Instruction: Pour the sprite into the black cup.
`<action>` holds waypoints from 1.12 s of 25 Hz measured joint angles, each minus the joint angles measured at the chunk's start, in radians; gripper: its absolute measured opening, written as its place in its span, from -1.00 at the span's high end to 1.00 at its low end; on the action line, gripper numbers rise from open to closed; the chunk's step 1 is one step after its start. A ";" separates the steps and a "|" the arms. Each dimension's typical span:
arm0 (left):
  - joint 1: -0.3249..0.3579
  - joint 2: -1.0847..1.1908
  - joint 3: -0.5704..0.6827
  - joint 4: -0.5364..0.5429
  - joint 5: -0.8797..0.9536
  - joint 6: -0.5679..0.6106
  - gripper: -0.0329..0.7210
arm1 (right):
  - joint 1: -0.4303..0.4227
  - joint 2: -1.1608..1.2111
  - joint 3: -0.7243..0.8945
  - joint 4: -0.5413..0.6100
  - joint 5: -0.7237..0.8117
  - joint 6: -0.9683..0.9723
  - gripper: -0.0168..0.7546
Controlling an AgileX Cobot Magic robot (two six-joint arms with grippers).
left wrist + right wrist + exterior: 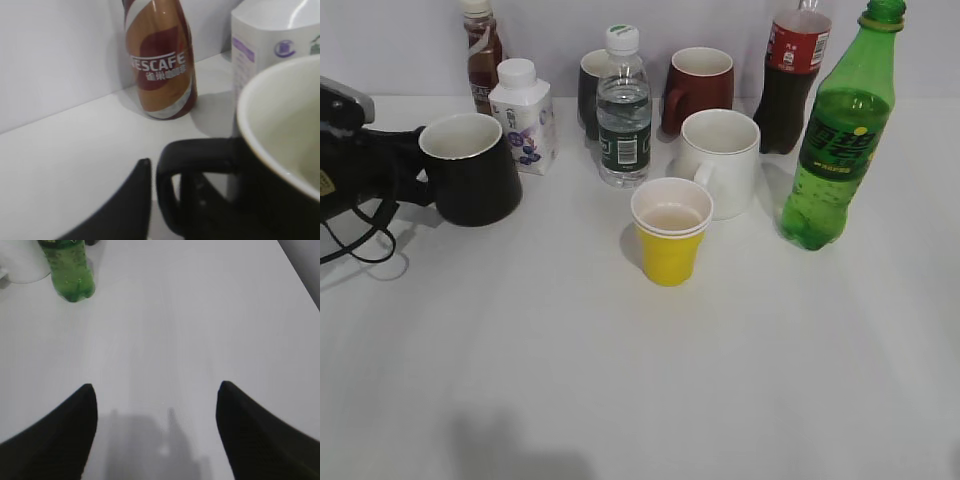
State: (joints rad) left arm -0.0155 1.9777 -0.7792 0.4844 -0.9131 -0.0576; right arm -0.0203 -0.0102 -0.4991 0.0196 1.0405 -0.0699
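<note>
White tabletop (620, 380) and a pale wall form the work area. Left gripper (415, 178) sits at the loop handle of the large glossy black mug with white interior (470, 170); in the left wrist view one dark finger (125, 205) lies just beside the handle (172, 190), and the fingers are closing on the handle. This placement probably serves to steady or reposition the black mug for filling; its interior appears empty. Right gripper (155, 435) hovers over bare tabletop with fingers spread wide, holding nothing. The tall translucent green plastic bottle (840, 140) stands upright at the right, well apart from the black mug, and appears capped, part full of clear liquid. Between them stand a yellow paper cup (670, 235), empty, and a white mug (720, 160). Judged status: bottle not yet grasped; pouring not begun.
</note>
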 joint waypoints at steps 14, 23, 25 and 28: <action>-0.001 -0.081 0.022 0.027 0.025 0.004 0.77 | 0.000 0.001 -0.007 0.148 -0.017 -0.051 -0.48; -0.001 -0.266 0.150 -0.074 0.037 0.008 0.77 | 0.000 0.241 0.003 0.300 -0.700 -0.238 -0.42; -0.001 -0.292 0.170 -0.078 0.028 0.008 0.77 | 0.000 0.338 0.015 0.309 -0.875 -0.243 -0.37; -0.001 -0.322 0.174 -0.079 0.018 0.008 0.77 | 0.000 0.475 0.018 0.331 -1.094 -0.239 -0.33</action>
State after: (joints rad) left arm -0.0165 1.6559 -0.6054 0.4053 -0.8951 -0.0495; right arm -0.0203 0.4652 -0.4811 0.3501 -0.0531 -0.3091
